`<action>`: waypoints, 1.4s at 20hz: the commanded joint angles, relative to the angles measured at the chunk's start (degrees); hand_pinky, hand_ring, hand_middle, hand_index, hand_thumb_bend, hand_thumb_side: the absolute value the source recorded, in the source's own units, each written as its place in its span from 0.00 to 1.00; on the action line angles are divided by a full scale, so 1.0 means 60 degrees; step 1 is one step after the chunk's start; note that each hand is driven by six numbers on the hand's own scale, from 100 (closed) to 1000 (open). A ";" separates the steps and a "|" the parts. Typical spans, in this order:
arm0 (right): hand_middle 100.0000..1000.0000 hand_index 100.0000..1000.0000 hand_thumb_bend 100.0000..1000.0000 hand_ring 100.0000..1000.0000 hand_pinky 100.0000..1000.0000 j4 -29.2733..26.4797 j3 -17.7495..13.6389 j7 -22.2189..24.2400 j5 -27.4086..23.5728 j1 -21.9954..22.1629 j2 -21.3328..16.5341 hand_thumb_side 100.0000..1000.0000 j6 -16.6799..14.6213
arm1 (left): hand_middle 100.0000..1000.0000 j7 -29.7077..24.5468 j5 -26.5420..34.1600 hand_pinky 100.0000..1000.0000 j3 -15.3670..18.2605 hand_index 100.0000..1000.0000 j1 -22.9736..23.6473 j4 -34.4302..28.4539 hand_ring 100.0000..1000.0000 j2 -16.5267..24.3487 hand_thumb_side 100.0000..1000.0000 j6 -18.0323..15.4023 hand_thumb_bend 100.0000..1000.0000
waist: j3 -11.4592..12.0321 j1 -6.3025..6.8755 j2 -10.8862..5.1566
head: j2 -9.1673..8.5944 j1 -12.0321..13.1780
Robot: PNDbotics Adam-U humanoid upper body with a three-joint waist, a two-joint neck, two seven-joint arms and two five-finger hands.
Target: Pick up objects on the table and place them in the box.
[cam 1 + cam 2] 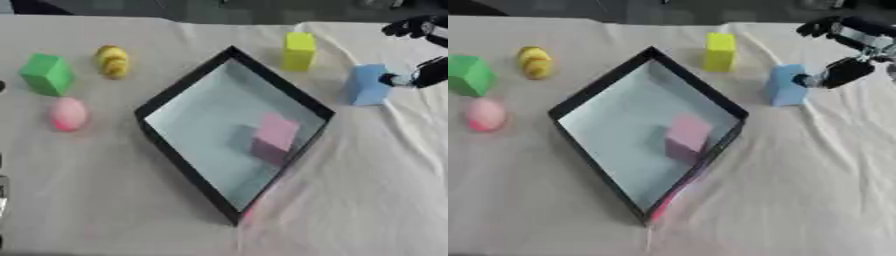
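On a white cloth, left to right: a green block [46, 74], pink egg [67, 113], yellow ridged shape [112, 61], a black box [175, 95] (pink block [275, 136] inside), yellow block [298, 51], and a blue block [367, 85] with the open right hand [843, 71] at or over it, not gripping, though whether it touches I cannot tell.

right hand [846, 70] | partly cut by edge, fingers blurred | not gripping blue block [786, 85], contact unclear

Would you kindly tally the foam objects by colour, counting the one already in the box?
Pink: 2, a block in the box and an egg shape
Yellow: 2, a block and a ridged piece
Green: 1
Blue: 1
Total: 6
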 commanded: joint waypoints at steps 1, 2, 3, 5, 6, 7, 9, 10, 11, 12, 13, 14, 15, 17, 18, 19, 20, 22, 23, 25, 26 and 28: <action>0.85 0.90 0.37 0.92 0.93 0.0279 -0.0269 0.0482 0.0513 -0.0284 -0.0199 0.03 -0.0476 | 0.73 -0.0009 -0.0066 0.80 0.0017 0.80 -0.0065 -0.0132 0.76 0.0298 0.72 0.0019 0.08 | -0.0014 -0.0097 -0.0229 | -0.0071 0.0013; 0.86 0.90 0.37 0.92 0.93 0.0384 -0.0346 0.0632 0.0663 -0.0335 -0.0162 0.02 -0.0616 | 0.73 -0.0012 -0.0066 0.79 0.0016 0.80 -0.0064 -0.0131 0.76 0.0298 0.72 0.0022 0.08 | -0.0019 -0.0094 -0.0225 | -0.0070 0.0015; 0.86 0.90 0.37 0.93 0.94 0.0494 -0.0417 0.0788 0.0819 -0.0388 -0.0124 0.02 -0.0752 | 0.73 -0.0015 -0.0067 0.79 0.0017 0.80 -0.0065 -0.0131 0.76 0.0299 0.72 0.0024 0.08 | -0.0024 -0.0092 -0.0219 | -0.0070 0.0018; 0.87 0.90 0.37 0.93 0.94 0.0667 -0.0526 0.1092 0.1123 -0.0475 -0.0073 0.03 -0.1020 | 0.73 -0.0018 -0.0071 0.79 0.0019 0.80 -0.0066 -0.0132 0.76 0.0301 0.72 0.0027 0.08 | -0.0033 -0.0092 -0.0199 | -0.0074 0.0018; 0.87 0.90 0.37 0.93 0.94 0.0713 -0.0575 0.1237 0.1269 -0.0506 -0.0065 0.02 -0.1156 | 0.73 -0.0019 -0.0073 0.79 0.0018 0.80 -0.0065 -0.0131 0.76 0.0304 0.73 0.0029 0.08 | -0.0040 -0.0093 -0.0187 | -0.0075 0.0015; 0.87 0.91 0.36 0.93 0.94 0.0745 -0.0635 0.1393 0.1424 -0.0530 -0.0057 0.02 -0.1299 | 0.73 -0.0023 -0.0072 0.79 0.0015 0.80 -0.0064 -0.0130 0.76 0.0308 0.73 0.0031 0.08 | -0.0047 -0.0095 -0.0173 | -0.0079 0.0010; 0.87 0.91 0.36 0.93 0.93 0.0816 -0.0792 0.1715 0.1747 -0.0589 -0.0022 0.02 -0.1539 | 0.73 -0.0036 -0.0076 0.79 0.0002 0.80 -0.0064 -0.0129 0.76 0.0317 0.73 0.0037 0.08 | -0.0056 -0.0093 -0.0144 | -0.0083 -0.0001; 0.87 0.91 0.36 0.93 0.93 0.0854 -0.0888 0.1885 0.1917 -0.0637 0.0015 0.02 -0.1638 | 0.73 -0.0043 -0.0081 0.79 -0.0003 0.80 -0.0064 -0.0131 0.76 0.0319 0.73 0.0040 0.08 | -0.0058 -0.0089 -0.0131 | -0.0090 -0.0005; 0.87 0.91 0.36 0.93 0.93 0.0890 -0.0986 0.2056 0.2088 -0.0689 0.0057 0.02 -0.1730 | 0.73 -0.0045 -0.0086 0.79 -0.0004 0.80 -0.0063 -0.0132 0.76 0.0320 0.73 0.0041 0.08 | -0.0062 -0.0084 -0.0121 | -0.0098 -0.0008; 0.87 0.91 0.36 0.93 0.93 0.0924 -0.1076 0.2222 0.2253 -0.0748 0.0103 0.02 -0.1809 | 0.73 -0.0045 -0.0088 0.79 -0.0002 0.80 -0.0062 -0.0133 0.76 0.0320 0.73 0.0044 0.08 | -0.0063 -0.0079 -0.0105 | -0.0117 -0.0014; 0.87 0.91 0.36 0.93 0.93 0.0962 -0.1161 0.2394 0.2400 -0.0814 0.0159 0.02 -0.1880 | 0.73 -0.0044 -0.0091 0.79 0.0000 0.80 -0.0065 -0.0135 0.76 0.0319 0.73 0.0046 0.07 | -0.0060 -0.0074 -0.0087 | -0.0136 -0.0030; 0.87 0.91 0.36 0.93 0.93 0.1000 -0.1235 0.2576 0.2500 -0.0883 0.0216 0.03 -0.1942 | 0.73 -0.0043 -0.0094 0.79 0.0002 0.80 -0.0071 -0.0139 0.76 0.0318 0.73 0.0048 0.07 | -0.0054 -0.0071 -0.0068 | -0.0153 -0.0049; 0.86 0.90 0.37 0.93 0.93 0.1027 -0.1297 0.2764 0.2558 -0.0944 0.0263 0.04 -0.1986 | 0.73 -0.0041 -0.0097 0.79 0.0004 0.80 -0.0076 -0.0142 0.76 0.0317 0.72 0.0051 0.07 | -0.0050 -0.0069 -0.0054 | -0.0161 -0.0060; 0.86 0.90 0.38 0.93 0.93 0.1034 -0.1338 0.3140 0.2644 -0.1044 0.0338 0.06 -0.2057 | 0.73 -0.0038 -0.0099 0.79 0.0004 0.80 -0.0097 -0.0150 0.76 0.0311 0.72 0.0058 0.07 | -0.0030 -0.0072 -0.0020 | -0.0171 -0.0078; 0.86 0.90 0.38 0.92 0.94 0.1017 -0.1349 0.3328 0.2662 -0.1080 0.0367 0.07 -0.2081 | 0.73 -0.0037 -0.0096 0.79 0.0004 0.80 -0.0108 -0.0154 0.76 0.0307 0.72 0.0060 0.07 | -0.0024 -0.0073 -0.0007 | -0.0169 -0.0079; 0.86 0.90 0.38 0.92 0.94 0.0991 -0.1372 0.3516 0.2659 -0.1117 0.0392 0.07 -0.2088 | 0.73 -0.0036 -0.0093 0.79 0.0003 0.80 -0.0116 -0.0156 0.76 0.0303 0.72 0.0062 0.07 | -0.0021 -0.0073 0.0004 | -0.0170 -0.0074; 0.86 0.90 0.39 0.92 0.94 0.0966 -0.1405 0.3704 0.2632 -0.1160 0.0428 0.07 -0.2073 | 0.73 -0.0039 -0.0088 0.79 -0.0004 0.80 -0.0123 -0.0156 0.76 0.0300 0.73 0.0065 0.07 | -0.0018 -0.0072 0.0018 | -0.0174 -0.0067; 0.85 0.90 0.39 0.92 0.94 0.0929 -0.1460 0.4087 0.2574 -0.1257 0.0500 0.09 -0.1999 | 0.73 -0.0060 -0.0081 0.79 -0.0023 0.80 -0.0141 -0.0163 0.76 0.0296 0.73 0.0066 0.07 | -0.0010 -0.0069 0.0044 | -0.0197 -0.0054; 0.85 0.90 0.40 0.91 0.94 0.0913 -0.1481 0.4276 0.2551 -0.1306 0.0536 0.10 -0.1962 | 0.73 -0.0067 -0.0084 0.79 -0.0023 0.80 -0.0147 -0.0166 0.76 0.0293 0.73 0.0065 0.07 | -0.0005 -0.0065 0.0056 | -0.0207 -0.0051; 0.85 0.91 0.41 0.91 0.94 0.0878 -0.1497 0.4661 0.2499 -0.1405 0.0609 0.12 -0.1901 | 0.73 -0.0050 -0.0082 0.79 -0.0004 0.80 -0.0157 -0.0168 0.76 0.0283 0.73 0.0065 0.07 | 0.0008 -0.0058 0.0081 | -0.0226 -0.0056; 0.85 0.91 0.41 0.91 0.94 0.0864 -0.1500 0.4850 0.2477 -0.1458 0.0656 0.12 -0.1873 | 0.73 -0.0042 -0.0078 0.79 -0.0001 0.80 -0.0161 -0.0168 0.76 0.0278 0.73 0.0065 0.07 | 0.0015 -0.0055 0.0093 | -0.0228 -0.0070; 0.85 0.91 0.42 0.91 0.94 0.0857 -0.1535 0.5236 0.2441 -0.1583 0.0764 0.13 -0.1799 | 0.73 -0.0044 -0.0072 0.79 -0.0007 0.80 -0.0167 -0.0169 0.76 0.0270 0.73 0.0068 0.07 | 0.0026 -0.0050 0.0109 | -0.0218 -0.0094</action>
